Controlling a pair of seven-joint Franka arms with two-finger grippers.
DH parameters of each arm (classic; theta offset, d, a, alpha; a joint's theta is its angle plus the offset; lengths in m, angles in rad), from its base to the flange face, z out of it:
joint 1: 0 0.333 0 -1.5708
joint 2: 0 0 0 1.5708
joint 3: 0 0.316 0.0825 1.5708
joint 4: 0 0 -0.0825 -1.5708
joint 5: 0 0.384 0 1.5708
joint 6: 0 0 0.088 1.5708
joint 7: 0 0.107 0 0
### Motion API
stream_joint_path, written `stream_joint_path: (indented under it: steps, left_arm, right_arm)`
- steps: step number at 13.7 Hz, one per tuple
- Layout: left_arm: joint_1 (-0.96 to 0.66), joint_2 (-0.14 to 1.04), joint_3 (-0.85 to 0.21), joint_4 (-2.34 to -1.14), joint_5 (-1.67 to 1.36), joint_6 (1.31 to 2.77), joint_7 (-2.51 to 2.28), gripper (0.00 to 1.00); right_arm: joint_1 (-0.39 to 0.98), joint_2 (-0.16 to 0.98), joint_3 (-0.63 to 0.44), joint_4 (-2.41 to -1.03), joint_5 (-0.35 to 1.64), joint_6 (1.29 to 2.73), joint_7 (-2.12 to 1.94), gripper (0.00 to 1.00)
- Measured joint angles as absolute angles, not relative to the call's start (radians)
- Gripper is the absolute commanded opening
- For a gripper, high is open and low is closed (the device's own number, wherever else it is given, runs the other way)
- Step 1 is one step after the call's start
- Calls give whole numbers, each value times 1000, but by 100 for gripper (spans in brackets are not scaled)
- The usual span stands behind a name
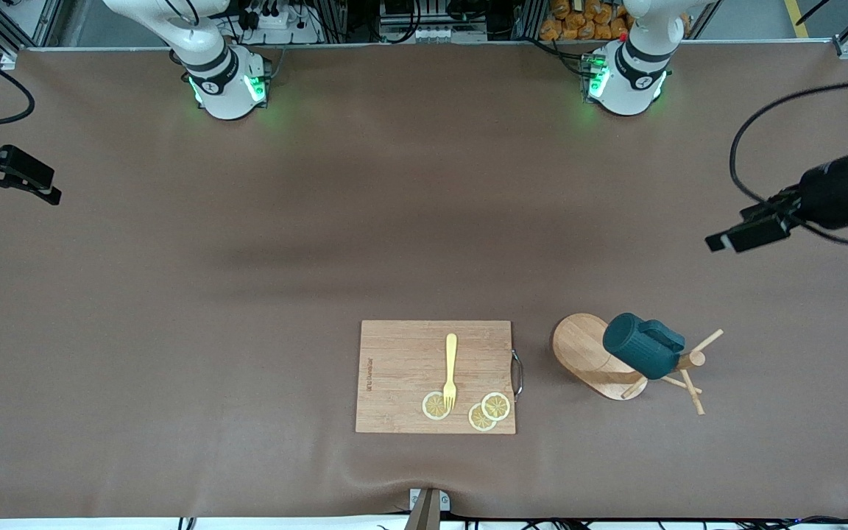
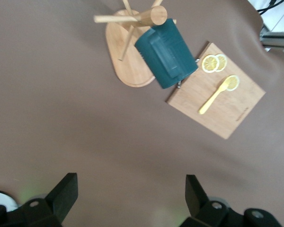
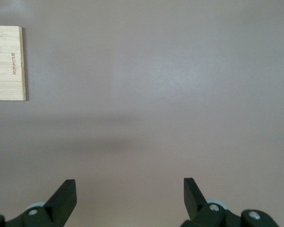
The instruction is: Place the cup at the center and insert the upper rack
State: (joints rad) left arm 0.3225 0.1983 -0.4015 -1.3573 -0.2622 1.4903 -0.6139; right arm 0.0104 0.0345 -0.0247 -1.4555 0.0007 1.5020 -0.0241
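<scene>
Teal cup (image 1: 642, 345) hung on upper rack (image 1: 601, 356).

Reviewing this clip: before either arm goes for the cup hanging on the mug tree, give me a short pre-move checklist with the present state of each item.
1. Left end effector open and holding nothing: ok.
2. Right end effector open, holding nothing, over bare table: ok.
3. Cup hanging on the mug tree, untouched: ok.
4. Mug tree upright on its base: ok.
5. Cup already at table center: not ok, it is toward the left arm's end.
6. Cutting board with fork and lemon slices apart from the mug tree: ok.
</scene>
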Motion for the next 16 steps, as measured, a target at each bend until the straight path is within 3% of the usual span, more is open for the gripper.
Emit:
stream_joint_path:
  steps: [6, 11, 13, 16]
  left_arm:
    - [321, 130, -484, -1374, -51, 1412, -464, 100]
    - [319, 49, -491, -1450, -41, 1405, -400, 100]
    - [283, 9, -444, -1500, -21, 1408, -326, 100]
    - [129, -69, -285, -1625, -1, 1468, -264, 100]
  right_arm:
    - [11, 35, -22, -1455, 1, 1502, -24, 100]
    - [11, 35, -21, -1449, 1, 1502, -24, 100]
    - [11, 35, -21, -1449, 1, 1502, -24, 100]
    - [11, 35, -21, -1449, 1, 1502, -24, 100]
